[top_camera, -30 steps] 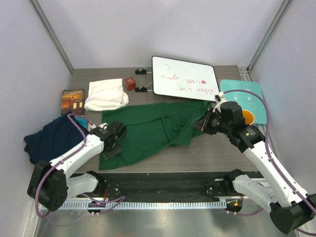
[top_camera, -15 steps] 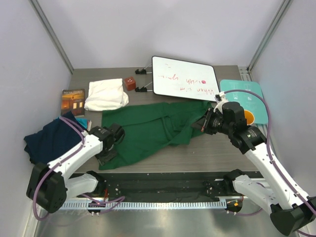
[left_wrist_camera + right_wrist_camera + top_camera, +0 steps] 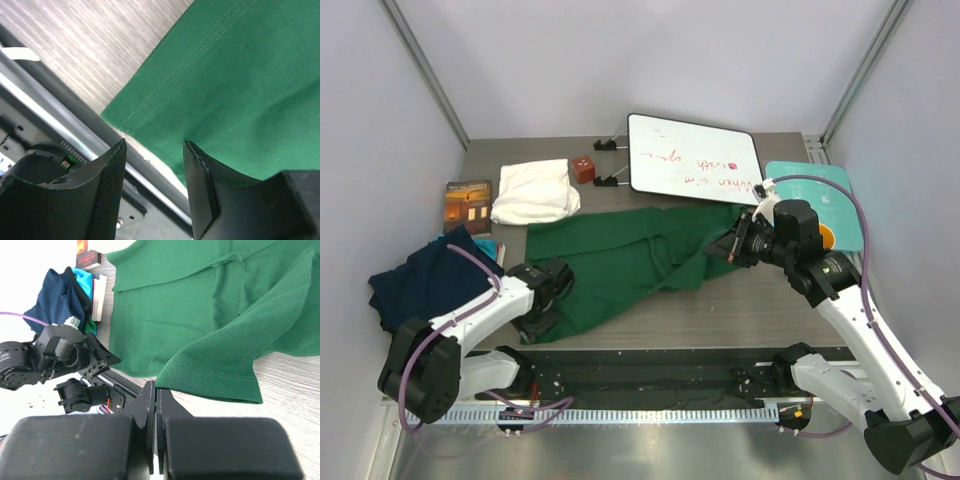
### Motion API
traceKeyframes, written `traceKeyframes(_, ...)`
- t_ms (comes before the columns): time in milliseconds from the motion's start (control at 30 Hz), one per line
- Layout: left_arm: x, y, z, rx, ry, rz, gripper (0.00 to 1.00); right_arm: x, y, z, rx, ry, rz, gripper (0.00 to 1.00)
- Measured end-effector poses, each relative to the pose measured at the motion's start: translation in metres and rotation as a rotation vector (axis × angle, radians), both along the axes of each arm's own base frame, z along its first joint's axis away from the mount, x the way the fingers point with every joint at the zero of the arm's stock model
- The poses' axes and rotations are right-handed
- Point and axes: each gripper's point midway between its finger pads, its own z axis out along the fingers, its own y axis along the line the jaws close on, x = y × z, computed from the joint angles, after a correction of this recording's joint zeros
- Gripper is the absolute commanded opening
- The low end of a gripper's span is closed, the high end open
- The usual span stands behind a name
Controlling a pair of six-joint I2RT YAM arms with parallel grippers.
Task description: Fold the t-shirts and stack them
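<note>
Left gripper point(image 3: 542, 318) is sliding off the dark green cloth t-shirt point(image 3: 620, 260), spread on the wood-grain table point(image 3: 770, 310), toward its near-left hem corner, jaws parted and empty. Right gripper point(image 3: 723, 250), clenched on the right-hand hem, is raising it slightly, probably beginning the fold.

The dark green t-shirt point(image 3: 610, 265) lies unfolded across the centre of the tabletop point(image 3: 760, 305). Its lower-left hem lies flat near the bottom edge. Its right portion is bunched, with one hemmed edge raised off the surface. The navy blue t-shirt point(image 3: 420, 285) is a crumpled heap at centre left. The cream-white t-shirt point(image 3: 533, 192) lies folded at upper left, just above the green one's upper-left corner.
</note>
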Motion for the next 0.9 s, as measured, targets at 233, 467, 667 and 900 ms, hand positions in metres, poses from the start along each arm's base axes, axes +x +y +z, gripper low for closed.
traceKeyframes(233,0.016,-0.007,-0.004,-0.025,-0.067,0.000,0.50,-0.002,0.002,0.002,0.012,0.000,0.019,0.01)
traceKeyframes(467,0.021,-0.010,-0.006,-0.026,-0.067,0.001,0.47,-0.002,0.003,0.005,0.021,0.001,0.027,0.01)
traceKeyframes(667,0.024,-0.011,-0.006,-0.013,-0.005,0.020,0.43,0.000,0.005,0.024,0.041,-0.040,0.038,0.01)
traceKeyframes(900,0.027,-0.007,-0.004,-0.005,0.068,0.043,0.43,0.001,0.004,0.032,0.051,-0.056,0.038,0.01)
